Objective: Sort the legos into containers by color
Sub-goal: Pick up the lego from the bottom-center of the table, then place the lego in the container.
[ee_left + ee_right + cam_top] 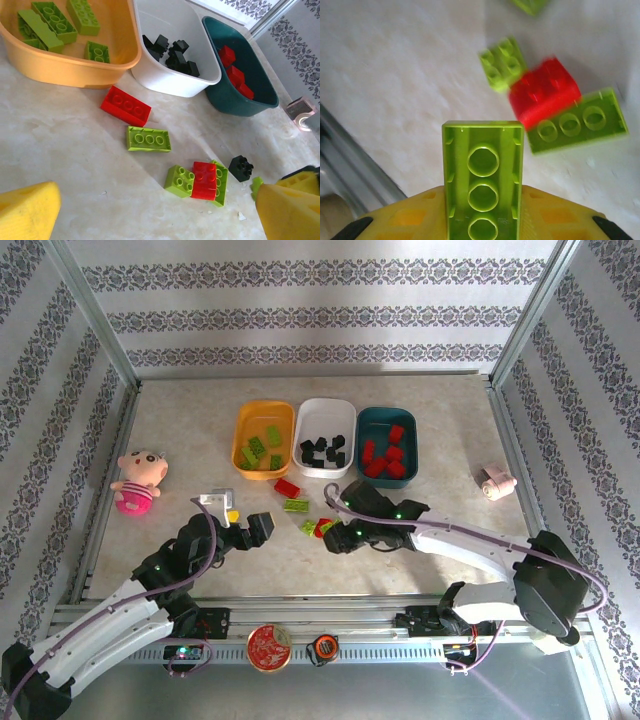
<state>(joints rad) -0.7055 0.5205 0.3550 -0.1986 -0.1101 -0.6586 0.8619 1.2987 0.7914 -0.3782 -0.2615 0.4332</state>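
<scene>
My right gripper [482, 200] is shut on a lime green lego [482, 170], hollow side up, lifted just above the table beside a loose cluster [318, 528]. That cluster is a small green brick [180, 181], a red brick [204, 180] lying on a longer green one [221, 181], and a black cube [241, 168]. A red brick [125, 106] and an upturned green brick [148, 139] lie nearer the bins. The orange-yellow bin [75, 70] holds green legos, the white bin [175, 82] black ones, the teal bin [235, 102] red ones. My left gripper [248, 523] stands open and empty, left of the cluster.
A pink plush doll [135, 480] lies at the table's left. A small pink-and-white roll [496, 482] sits at the right. The round red tin [269, 647] rests on the front rail between the arm bases. Patterned walls and metal posts enclose the table.
</scene>
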